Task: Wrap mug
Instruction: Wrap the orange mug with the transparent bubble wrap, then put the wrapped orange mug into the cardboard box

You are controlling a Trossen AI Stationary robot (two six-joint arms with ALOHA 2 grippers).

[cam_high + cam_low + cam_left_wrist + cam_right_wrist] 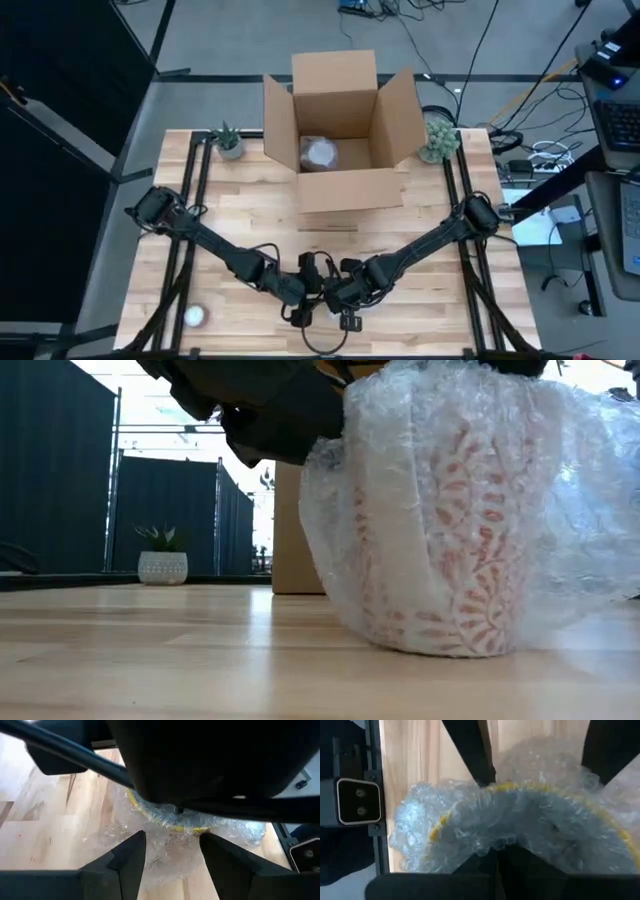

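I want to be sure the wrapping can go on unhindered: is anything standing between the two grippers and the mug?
Nothing visible does. Both the left gripper and the right gripper are right at the mug, with only its bubble wrap around it. The cardboard box and the potted plants stand farther back on the table.

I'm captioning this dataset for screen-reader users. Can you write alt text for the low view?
A white mug with a red leaf pattern stands upright on the wooden table, loosely swathed in clear bubble wrap. Dark robot arm parts hang just above it. Behind stand a cardboard box and a small potted plant.
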